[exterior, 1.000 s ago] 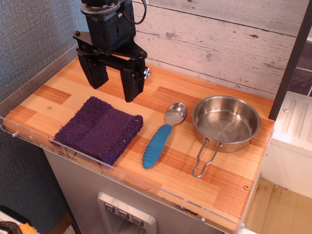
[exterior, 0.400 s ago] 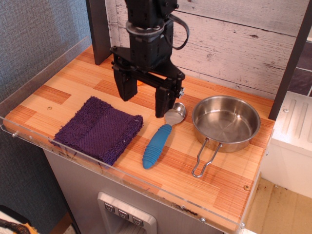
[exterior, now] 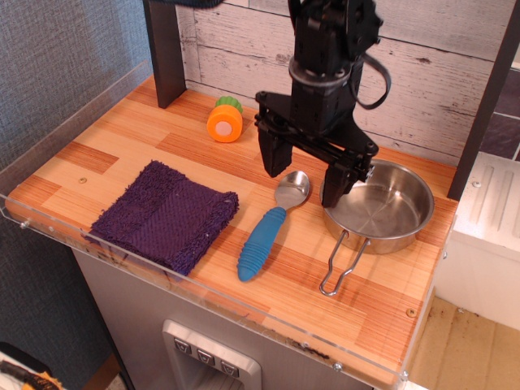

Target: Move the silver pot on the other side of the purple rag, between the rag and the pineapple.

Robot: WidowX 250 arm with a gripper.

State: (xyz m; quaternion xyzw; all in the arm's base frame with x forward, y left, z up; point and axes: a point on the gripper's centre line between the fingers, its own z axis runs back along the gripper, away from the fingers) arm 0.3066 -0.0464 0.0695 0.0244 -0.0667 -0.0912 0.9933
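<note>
Surface: wooden counter [exterior: 122, 146], pale plank wall behind, clear rim along the front edge.
Gripper: my gripper [exterior: 306, 177] hangs with both black fingers spread wide, gripping nothing; one finger over the spoon's bowl, the other at the near-left rim of the pot.
Pot: one silver pot [exterior: 382, 203] at the right end of the counter, upright, nothing inside it, wire handle stretched toward the front edge.
Rag: one purple rag [exterior: 165, 215], flat at the front left, well apart from the pot.
Pineapple: one pineapple [exterior: 225, 119], lying on its side near the back wall, pale end facing the camera.
Spoon: one blue-handled spoon [exterior: 266, 236], lying between rag and pot.
</note>
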